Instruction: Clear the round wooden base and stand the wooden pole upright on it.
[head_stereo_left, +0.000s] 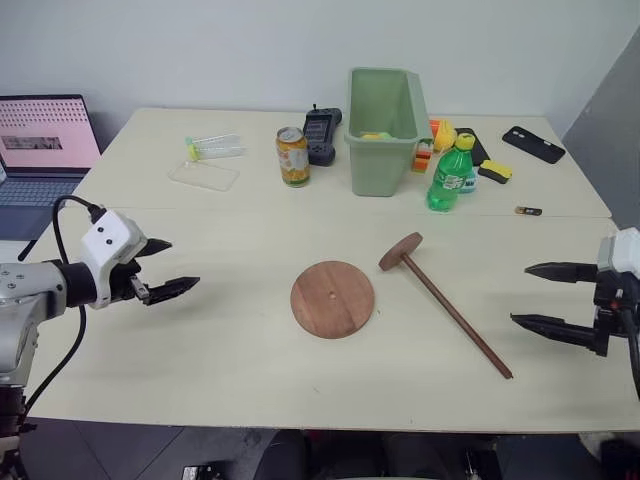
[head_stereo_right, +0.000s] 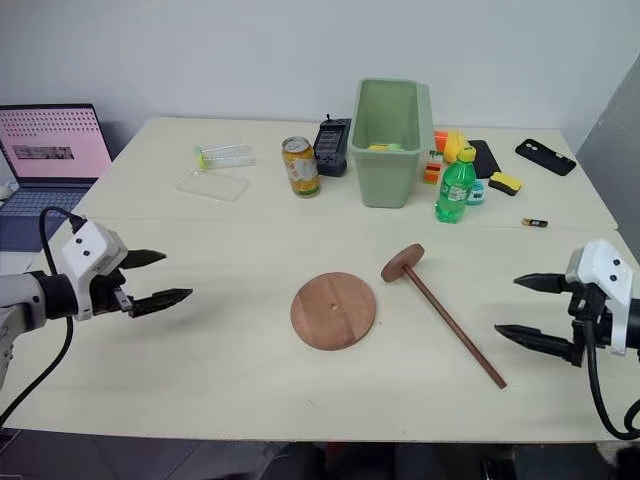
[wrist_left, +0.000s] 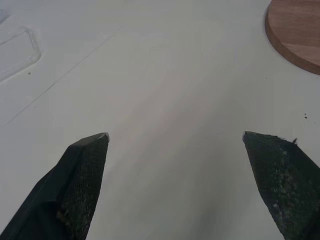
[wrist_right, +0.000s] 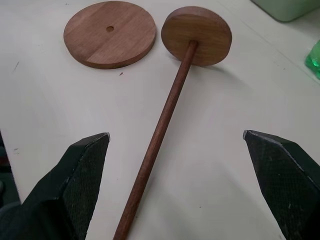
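Both grippers hovered over the left and right sides of the tabletop (head_stereo_left: 200, 350), the left gripper (head_stereo_left: 166, 270) and the right gripper (head_stereo_right: 525, 308) each with fingers spread wide and holding nothing. Ahead of the right fingers (wrist_right: 280, 175) lay the wooden pole (wrist_right: 160, 130), flat on the tabletop, its long axis running away from them with the free end nearest and the disc end touching or just beside the round wooden base (head_stereo_left: 333, 299), which sat bare between the two arms. Judged from this layout, the right arm was the nearer to the pole, the left fingers (wrist_left: 82, 170) having only the base's rim ahead and off to one side.
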